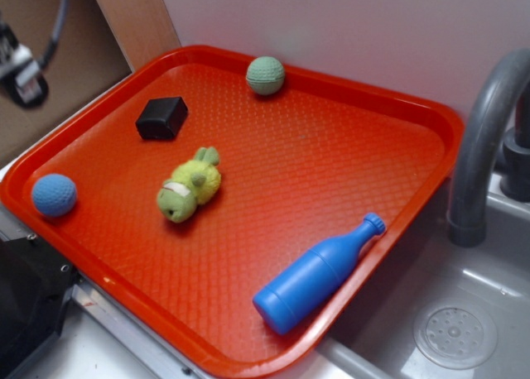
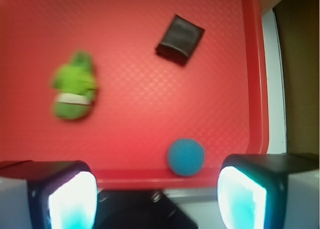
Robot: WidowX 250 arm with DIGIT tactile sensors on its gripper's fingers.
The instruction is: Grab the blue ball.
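Your gripper [image 2: 157,199] fingers [image 2: 70,201] stand spread apart, holding nothing. Between and beyond them, the blue ball [image 2: 185,157] rests against the red tray [image 2: 150,178] rim.

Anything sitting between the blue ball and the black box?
No. In the exterior view only bare tray separates the blue ball from the black box.

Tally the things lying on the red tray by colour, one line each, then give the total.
Blue: 2, the blue ball and the bottle
Green: 2, the pale green ball and the plush toy
Black: 1, the block
Total: 5
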